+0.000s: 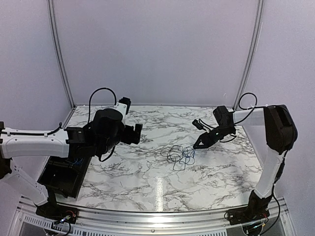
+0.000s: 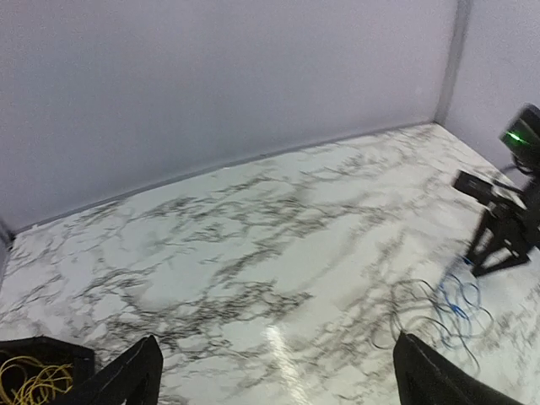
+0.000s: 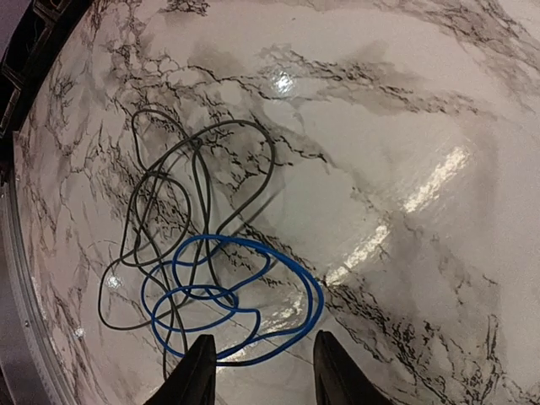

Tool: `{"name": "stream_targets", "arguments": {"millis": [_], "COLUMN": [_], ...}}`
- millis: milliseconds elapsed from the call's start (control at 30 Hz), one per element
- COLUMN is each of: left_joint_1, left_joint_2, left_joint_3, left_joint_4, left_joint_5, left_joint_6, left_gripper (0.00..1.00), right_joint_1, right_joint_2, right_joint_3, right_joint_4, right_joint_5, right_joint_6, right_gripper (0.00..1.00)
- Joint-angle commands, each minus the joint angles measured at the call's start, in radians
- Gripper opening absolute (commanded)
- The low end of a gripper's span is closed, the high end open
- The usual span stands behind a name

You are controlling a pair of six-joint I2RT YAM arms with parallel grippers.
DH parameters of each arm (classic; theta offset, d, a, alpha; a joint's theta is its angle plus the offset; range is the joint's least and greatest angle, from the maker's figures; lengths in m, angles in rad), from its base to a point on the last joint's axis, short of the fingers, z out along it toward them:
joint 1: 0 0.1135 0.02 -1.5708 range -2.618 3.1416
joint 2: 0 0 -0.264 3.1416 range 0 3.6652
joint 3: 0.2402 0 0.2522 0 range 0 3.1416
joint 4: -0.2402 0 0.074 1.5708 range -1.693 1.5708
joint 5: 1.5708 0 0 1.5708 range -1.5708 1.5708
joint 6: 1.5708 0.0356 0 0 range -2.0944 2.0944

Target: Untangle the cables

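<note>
On a marble-patterned bench (image 1: 147,182), a small knot of cables (image 1: 180,154) is seen lying right of centre, with the right end effector (image 1: 199,144) poised low at its right edge. Its jaws are held apart and nothing is gripped. In the wrist view the near curve of the blue cable (image 3: 232,240) lies on the bench just ahead of the fingertips, and whether it is touched cannot be told. The placement is judged to be a line-up on the blue loops, which sit at the outside of the knot and can be reached without disturbing the rest.

The left end effector (image 2: 278,386) is moved fully released over the left half of the bench, well apart from the knot. It is judged to be on its way across the bench toward the knot. Below it, at the bench's left edge, a black bin (image 1: 61,177) is seen with a yellow cable (image 2: 29,380) coiled inside, apparently already sorted out.

The knot is made up of thin wires in flat, loose loops. The black cable (image 3: 199,173) is spread in larger ovals, and the blue is wound in tighter rings that cross it at several points. No tight knotting is visible; the strands are merely overlapped.
</note>
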Motion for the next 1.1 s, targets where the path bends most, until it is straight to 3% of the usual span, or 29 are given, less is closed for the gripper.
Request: {"name": "stream_targets", "arguments": {"millis": [0, 100, 233, 500, 633, 767, 833, 967, 1067], "left_joint_1": [-0.102, -0.153, -0.158, -0.204, -0.226, -0.28, -0.295, -0.295, -0.295], "left_joint_2": [-0.012, 0.027, 0.095, 0.192, 0.245, 0.326, 0.332, 0.298, 0.314], "left_joint_3": [-0.003, -0.01, -0.006, 0.001, 0.046, 0.108, 0.084, -0.066, -0.051], "left_joint_4": [0.092, 0.115, 0.13, 0.266, 0.235, 0.215, 0.345, 0.721, 0.793], "left_joint_5": [0.365, 0.322, 0.34, 0.362, 0.128, -0.011, 0.009, 0.067, 0.164], "left_joint_6": [0.153, 0.194, 0.113, 0.086, 0.066, 0.225, 0.275, 0.144, 0.203], "left_gripper": [0.99, 0.99, 0.99, 0.99, 0.99, 0.99, 0.99, 0.99, 0.95], "right_joint_1": [0.014, 0.026, 0.045, 0.083, 0.09, 0.102, 0.105, 0.112, 0.121], "right_joint_2": [0.025, 0.019, -0.014, -0.17, -0.27, -0.364, -0.401, -0.459, -0.5], "right_joint_3": [0.054, 0.058, 0.054, 0.038, 0.076, 0.125, 0.159, 0.216, 0.228], "right_joint_4": [-0.033, -0.029, -0.014, 0.013, -0.046, -0.101, -0.132, -0.182, -0.185], "right_joint_5": [-0.097, -0.106, -0.104, -0.051, -0.073, -0.056, -0.051, -0.051, -0.05], "right_joint_6": [-0.003, -0.008, -0.019, -0.044, -0.065, -0.096, -0.109, -0.11, -0.102], "right_gripper": [0.37, 0.28, 0.1, 0.03, 0.0, 0.0, 0.0, 0.0, 0.0]}}
